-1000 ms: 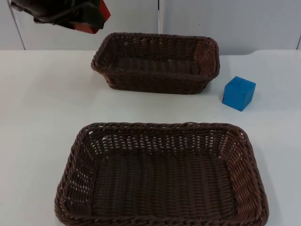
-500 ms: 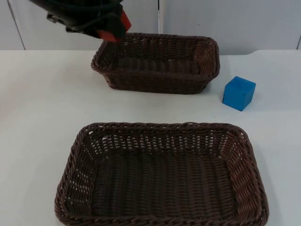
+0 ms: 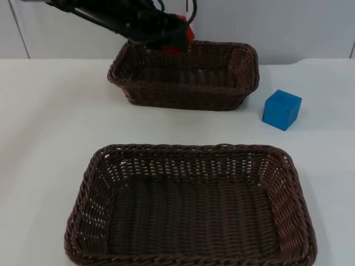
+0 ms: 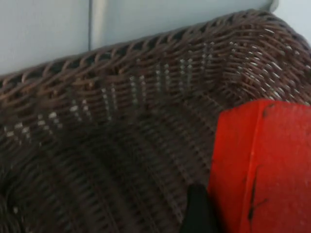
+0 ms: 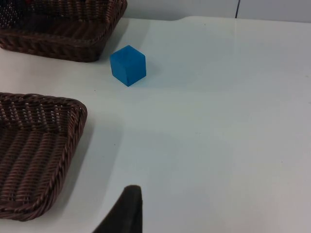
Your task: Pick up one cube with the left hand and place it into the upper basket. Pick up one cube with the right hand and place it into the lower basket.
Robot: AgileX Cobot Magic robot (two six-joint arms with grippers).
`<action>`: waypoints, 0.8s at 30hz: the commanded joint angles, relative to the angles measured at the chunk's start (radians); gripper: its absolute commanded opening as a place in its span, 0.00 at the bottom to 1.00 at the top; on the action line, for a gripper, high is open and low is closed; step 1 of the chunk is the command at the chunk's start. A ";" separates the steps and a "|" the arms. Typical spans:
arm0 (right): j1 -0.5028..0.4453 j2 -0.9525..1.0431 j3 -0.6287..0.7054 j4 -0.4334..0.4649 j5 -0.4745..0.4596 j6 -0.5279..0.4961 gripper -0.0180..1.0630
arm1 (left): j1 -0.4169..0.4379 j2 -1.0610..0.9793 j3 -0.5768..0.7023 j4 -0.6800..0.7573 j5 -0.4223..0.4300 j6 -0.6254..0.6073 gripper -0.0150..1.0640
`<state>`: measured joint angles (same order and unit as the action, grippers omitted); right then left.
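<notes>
Reaching in from the top view's upper left, the left arm holds the left gripper [image 3: 176,40] over the far rim of the upper basket [image 3: 244,72], its fingers clamped on a red cube [image 3: 184,36]. From the left wrist camera the red cube [image 4: 265,165] sits against a black fingertip [image 4: 197,208], raised above the woven inner wall and floor of the upper basket [image 4: 121,97], not resting on them.

Nearer the camera in the top view lies the lower basket [image 3: 89,188], a larger brown wicker tray of the same weave, well apart from the upper one across bare white table [image 3: 44,122].

Further right, a blue cube [image 3: 282,109] stands on the table just beside the upper basket's right end, not touching it. The right wrist camera looks on the same blue cube [image 5: 128,64], on a corner of the upper basket [image 5: 63,39] and on an end of the lower basket [image 5: 53,160]. The right arm waits clear of the cube; one dark fingertip of the right gripper [image 5: 127,206] hangs above the table, and its fingers are spread.
</notes>
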<state>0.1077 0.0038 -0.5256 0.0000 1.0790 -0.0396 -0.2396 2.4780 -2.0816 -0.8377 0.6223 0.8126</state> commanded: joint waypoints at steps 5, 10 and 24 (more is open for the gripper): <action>-0.005 -0.004 0.009 0.000 0.000 0.002 0.99 | -0.006 0.114 -0.128 -0.020 -0.028 -0.007 0.01; -0.005 -0.004 0.009 0.000 0.000 0.002 0.99 | -0.006 0.145 -0.128 -0.030 -0.126 -0.010 0.01; -0.005 -0.004 0.009 0.000 0.000 0.002 0.99 | -0.006 0.185 -0.128 -0.035 -0.115 -0.036 0.01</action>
<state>0.1077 0.0038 -0.5256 0.0000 1.0790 -0.0396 -0.2396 2.6596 -2.2039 -0.8548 0.5013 0.7853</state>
